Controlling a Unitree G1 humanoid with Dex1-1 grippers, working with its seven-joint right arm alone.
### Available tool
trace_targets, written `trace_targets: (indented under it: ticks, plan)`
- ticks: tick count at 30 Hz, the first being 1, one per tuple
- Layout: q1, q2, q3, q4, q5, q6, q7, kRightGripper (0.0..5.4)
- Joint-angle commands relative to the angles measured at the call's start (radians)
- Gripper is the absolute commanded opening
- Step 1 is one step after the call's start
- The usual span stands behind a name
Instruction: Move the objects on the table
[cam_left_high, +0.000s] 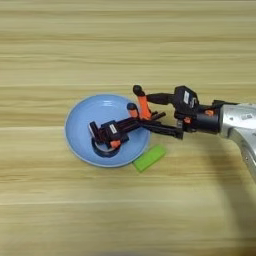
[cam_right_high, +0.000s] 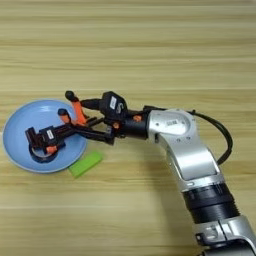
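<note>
Left of centre we see a black tool with a long black bar, lying across the light-blue plate (cam_left_high: 82, 120) over the black tape ring (cam_left_high: 104, 149). The right gripper (cam_left_high: 157, 114) is above the tool's bar, fingers parted; grip uncertain.

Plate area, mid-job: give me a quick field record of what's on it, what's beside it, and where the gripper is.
surface: wooden table
plate: light-blue plate, round, left of centre
tape: black ring of tape lying on the plate, near its front rim
tool: black tool with body over the plate above the tape, black bar reaching right past the rim
block: green block on the table, at the plate's front right edge
gripper: right gripper above the black tool's bar
jaws: parted, both above the bar; contact unclear
</note>
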Motion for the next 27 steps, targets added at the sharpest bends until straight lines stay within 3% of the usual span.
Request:
trace_targets:
  ticks: [1,17,27]
  plan:
    - [-0.093,0.016,-0.032,-0.078,0.030,0.005,-0.062,2.92]
    - [-0.176,0.152,0.061,-0.028,-0.038,0.063,-0.176,2.86]
    - [-0.232,0.202,0.089,0.084,-0.130,0.024,-0.277,2.83]
